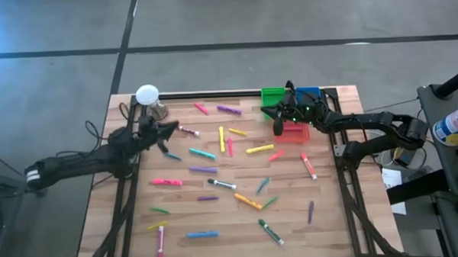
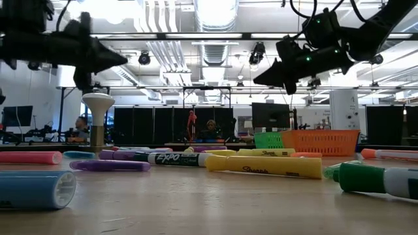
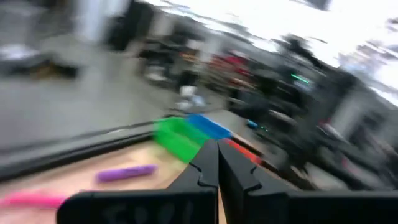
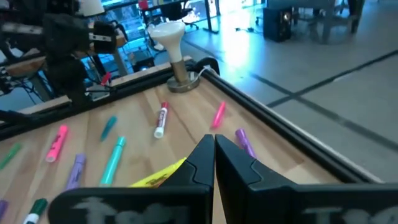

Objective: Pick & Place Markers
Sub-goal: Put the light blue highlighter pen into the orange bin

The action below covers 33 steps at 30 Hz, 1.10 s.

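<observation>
Markers [image 1: 216, 185]: scattered flat over the wooden table [image 1: 324, 232], from 6 o'clock up to 12; none held. In the low view a blue one [image 2: 36, 189] lies nearest, then a green-capped white one [image 2: 264, 164].
Left gripper [image 1: 172, 129]: at 10 o'clock, raised above the table; jaws pressed together, nothing between them.
Right gripper [image 1: 268, 112]: at 1 o'clock, over the bins; jaws closed, empty.
Red bin [image 1: 294, 131]: at 1 o'clock, just nearer than the other two; contents cannot be told.
Green bin [image 1: 272, 96]: far edge, touching the blue bin [image 1: 309, 94]; contents hidden.
White-topped stand [image 1: 147, 95]: far corner, 11 o'clock.
</observation>
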{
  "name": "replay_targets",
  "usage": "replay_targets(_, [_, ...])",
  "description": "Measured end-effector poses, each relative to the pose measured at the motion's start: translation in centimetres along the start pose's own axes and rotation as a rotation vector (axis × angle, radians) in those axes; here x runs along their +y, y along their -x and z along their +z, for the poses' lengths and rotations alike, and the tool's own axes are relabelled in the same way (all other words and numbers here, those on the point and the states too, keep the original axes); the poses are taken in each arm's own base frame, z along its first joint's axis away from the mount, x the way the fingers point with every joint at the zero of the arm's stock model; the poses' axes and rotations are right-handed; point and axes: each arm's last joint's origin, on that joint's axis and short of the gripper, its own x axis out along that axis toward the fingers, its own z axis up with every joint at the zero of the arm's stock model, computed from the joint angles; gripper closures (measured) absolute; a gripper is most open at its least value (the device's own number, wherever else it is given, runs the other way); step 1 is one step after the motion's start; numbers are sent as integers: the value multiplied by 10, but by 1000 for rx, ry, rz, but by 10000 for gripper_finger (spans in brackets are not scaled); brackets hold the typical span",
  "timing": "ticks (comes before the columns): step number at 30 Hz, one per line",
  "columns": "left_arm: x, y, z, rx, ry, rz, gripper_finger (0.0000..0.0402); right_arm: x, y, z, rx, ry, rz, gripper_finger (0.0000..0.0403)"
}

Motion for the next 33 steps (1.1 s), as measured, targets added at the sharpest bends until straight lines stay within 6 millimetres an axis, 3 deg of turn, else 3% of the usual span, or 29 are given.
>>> replay_targets(2, [4, -3, 0, -33, 105, 180, 392, 0, 0, 1, -2, 24, 2, 394])
replay_targets(4, [6, -6, 0, -65, 207, 249, 388, 1, 0, 1, -3, 48, 3, 394])
replay_targets(7, [5, -8, 2, -114, 281, 240, 386, 1, 0, 1, -3, 78, 3, 394])
replay_targets(15, [2, -9, 1, -54, 233, 141, 386, 0, 0, -1, 10, 104, 4, 394])
replay_targets(22, [3, -11, 0, -59, 343, 153, 387, 0, 0, -2, 10, 121, 4, 394])
replay_targets(26, [-2, -15, 1, 35, 382, 35, 398, 0, 0, -2, 10, 123, 4, 394])
replay_targets(29, [-9, -21, 4, 111, 346, -44, 401, 1, 0, -2, 11, 129, 7, 394])
replay_targets(33, [-25, -36, 15, 182, 118, -144, 401, 3, 0, -2, 13, 138, 15, 394])
